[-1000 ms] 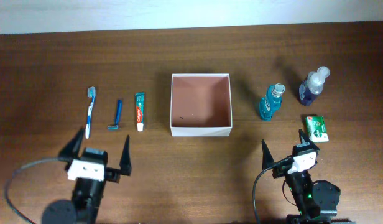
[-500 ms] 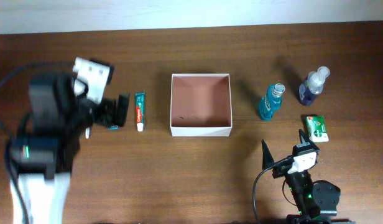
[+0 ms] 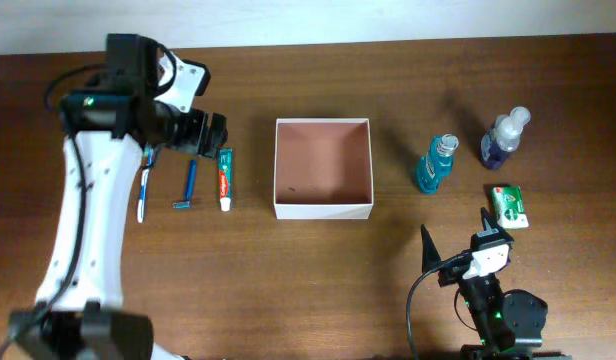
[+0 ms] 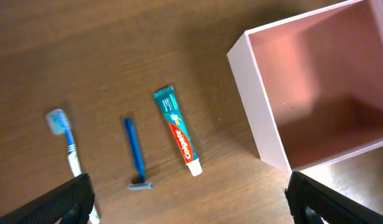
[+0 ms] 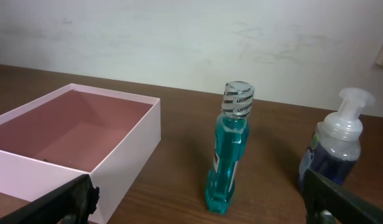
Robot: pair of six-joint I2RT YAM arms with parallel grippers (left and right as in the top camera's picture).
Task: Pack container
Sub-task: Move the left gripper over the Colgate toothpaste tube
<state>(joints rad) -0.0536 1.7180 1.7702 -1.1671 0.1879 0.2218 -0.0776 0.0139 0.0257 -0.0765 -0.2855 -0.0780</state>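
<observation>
The container [image 3: 324, 210], a square white box with a pinkish-brown inside, sits mid-table and holds nothing; it also shows as the container [image 4: 260, 118] and the container [image 5: 126, 155]. To its left lie a toothbrush [image 3: 144, 185], a blue razor [image 3: 188, 185] and a toothpaste tube [image 3: 224, 178]. My left gripper [image 3: 193, 135] hovers open high above them, the razor [image 4: 134, 152] and toothpaste [image 4: 178, 130] lying between its fingers. My right gripper [image 3: 456, 235] rests open at the front right, facing a teal mouthwash bottle [image 5: 229, 149].
A dark blue pump bottle [image 3: 502, 138] stands at the back right beside the mouthwash [image 3: 435, 165]. A small green packet [image 3: 509, 205] lies just ahead of the right gripper. The toothbrush [image 4: 66, 140] lies near the left finger's side.
My left arm has moved from above the table's front left and swung back to hang above the toothbrush, razor and toothpaste. The right arm and all objects have stayed put.
</observation>
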